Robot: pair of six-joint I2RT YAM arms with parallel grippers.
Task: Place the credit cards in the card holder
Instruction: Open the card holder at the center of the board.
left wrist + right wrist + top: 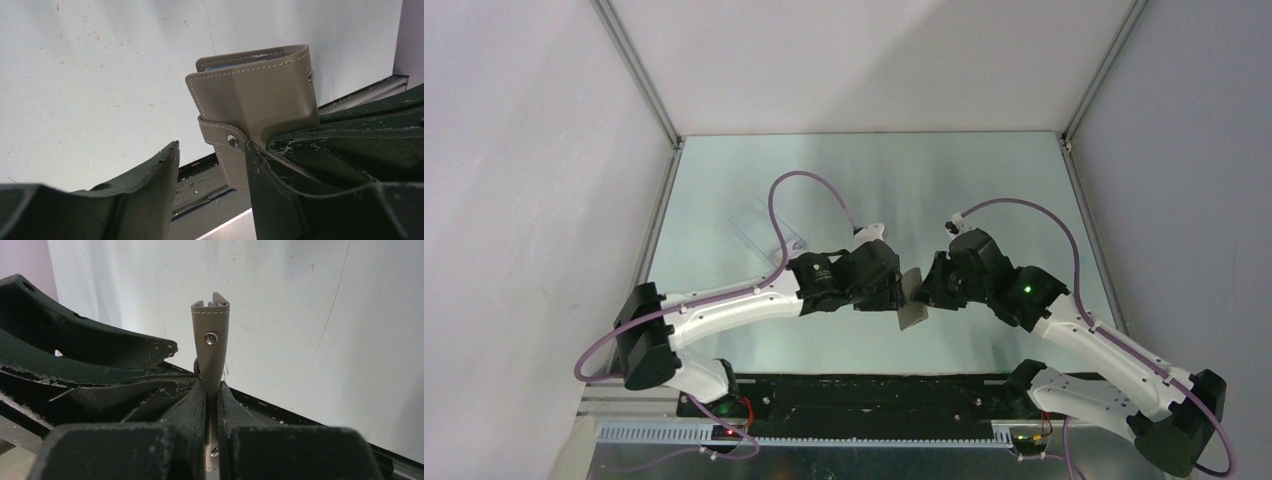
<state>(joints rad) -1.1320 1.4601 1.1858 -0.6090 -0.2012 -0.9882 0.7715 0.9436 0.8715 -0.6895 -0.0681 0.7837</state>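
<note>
1. The grey-brown card holder (912, 300) (255, 95) was held off the table (854, 180), near its front edge and between the two grippers in the overhead view.
2. In the right wrist view the holder (211, 355) stood edge-on, rising from the fingers with a round snap (211, 338) facing the camera.
3. The left wrist view showed its broad stitched face, with a tab (220, 134) wrapped around one edge and carrying a second snap (232, 141).
4. A pale blue strip (220, 66) showed in the holder's open top. Whether this was lining or the edge of a card could not be told.
5. The right gripper (211, 387) (929, 290) was clamped on the holder's side edge, with one finger pressed against each face.
6. The left gripper (212, 150) (899, 290) sat just beside it, jaws apart. One finger (280, 190) lay against or right by the holder's lower corner. The other finger (150, 185) stood clear of it, with open space between.
7. The tips of the two arms nearly met over the middle of the table.
8. A clear plastic box (769, 235) lay on the table's left half, well apart from the holder and behind the left arm.
9. A purple cable (799, 180) looped above each wrist.
</note>
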